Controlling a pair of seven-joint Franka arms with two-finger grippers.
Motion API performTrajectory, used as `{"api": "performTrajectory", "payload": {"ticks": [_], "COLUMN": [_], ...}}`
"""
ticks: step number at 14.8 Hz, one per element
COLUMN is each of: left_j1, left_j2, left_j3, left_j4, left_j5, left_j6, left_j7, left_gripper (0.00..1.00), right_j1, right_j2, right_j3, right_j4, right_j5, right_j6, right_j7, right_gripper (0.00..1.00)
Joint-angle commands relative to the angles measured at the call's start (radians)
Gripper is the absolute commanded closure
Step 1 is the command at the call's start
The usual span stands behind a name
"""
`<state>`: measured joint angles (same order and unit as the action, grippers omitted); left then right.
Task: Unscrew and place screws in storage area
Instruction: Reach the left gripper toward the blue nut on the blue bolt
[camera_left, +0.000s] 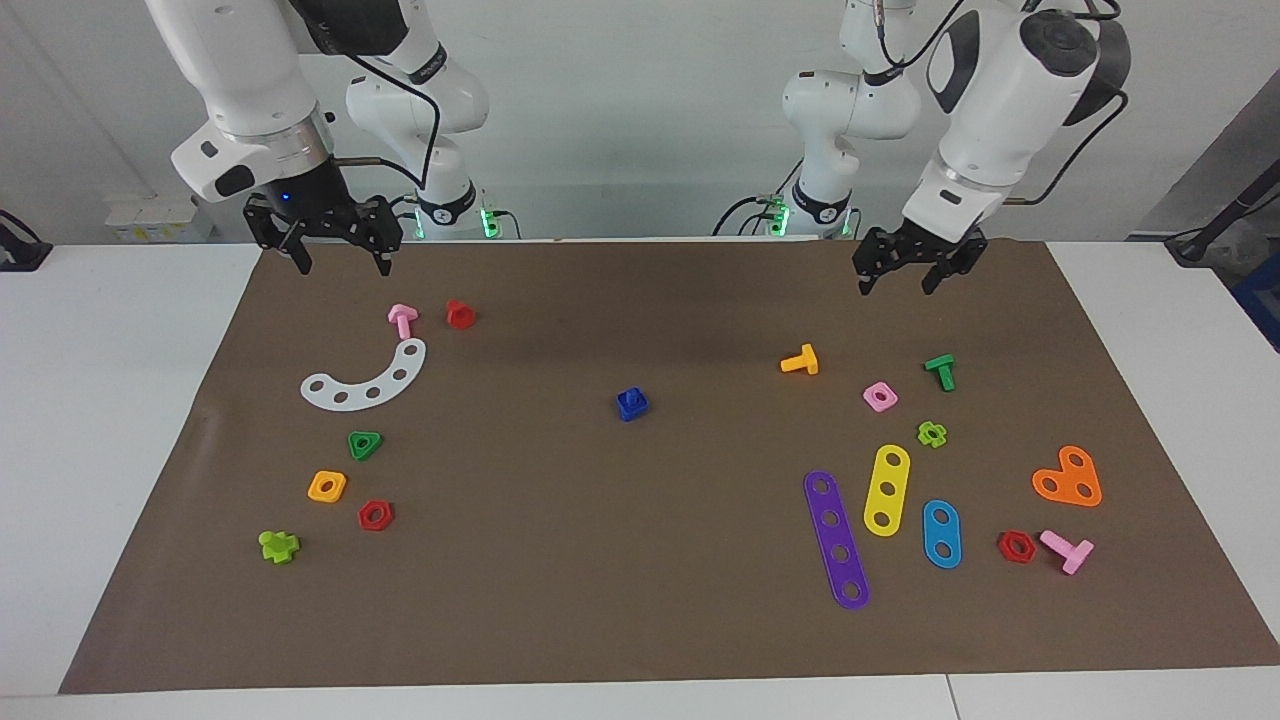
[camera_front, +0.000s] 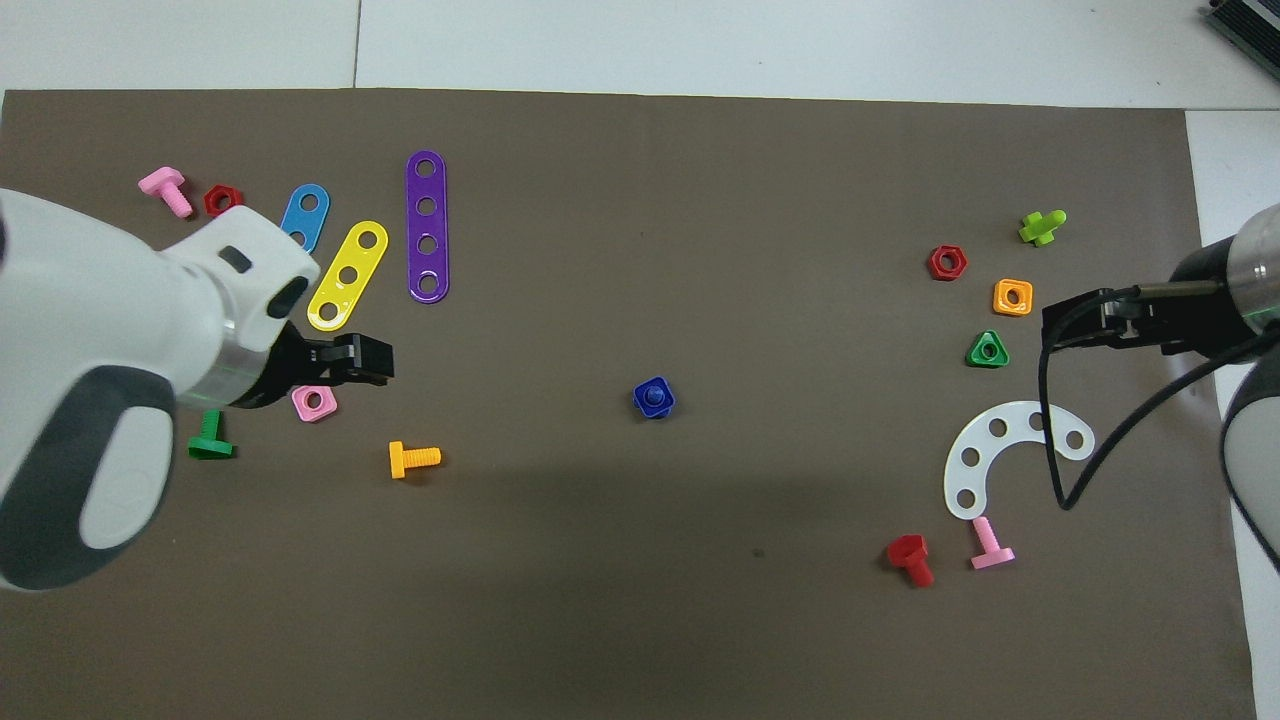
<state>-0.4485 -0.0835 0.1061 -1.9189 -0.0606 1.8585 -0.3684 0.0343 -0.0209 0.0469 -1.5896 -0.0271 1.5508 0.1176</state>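
Note:
The dark-blue screw stands in its blue square nut in the middle of the brown mat; it also shows in the overhead view. Nothing touches it. My left gripper is open and empty, raised over the mat at the left arm's end; in the overhead view it hangs above the pink square nut. My right gripper is open and empty, raised over the mat at the right arm's end, and shows in the overhead view beside the green triangular nut.
Toward the left arm's end lie an orange bolt, a green bolt, purple, yellow and blue strips and an orange heart plate. Toward the right arm's end lie a white arc, pink and red bolts and several nuts.

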Motion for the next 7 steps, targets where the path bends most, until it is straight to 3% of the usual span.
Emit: {"api": "performTrajectory", "payload": {"ticks": [1,4,7], "left_j1": [-0.129,-0.188,-0.236], "left_j2": [0.083,0.169,0.348], "left_j3": [0.017,0.015,0.015], "left_j4": [-0.069,-0.063,0.079], "left_j5": [-0.005,-0.005,-0.005], "left_j6": [0.157,0.284,0.301], "left_j7": [-0.180,-0.306,-0.453], "left_gripper": [0.00,0.00,0.00], "right_j1": [-0.011,-0.011,-0.011], "right_j2": [-0.024,-0.024,-0.024], "right_j3": [0.004,0.005,0.004], "right_j4": [-0.023,-0.023,-0.023], "right_j5": [0.001,0.001,0.001], "right_j6": [-0.006,-0.005,-0.005], "right_j7": [-0.030,-0.030,-0.030], "right_gripper": [0.00,0.00,0.00]}}
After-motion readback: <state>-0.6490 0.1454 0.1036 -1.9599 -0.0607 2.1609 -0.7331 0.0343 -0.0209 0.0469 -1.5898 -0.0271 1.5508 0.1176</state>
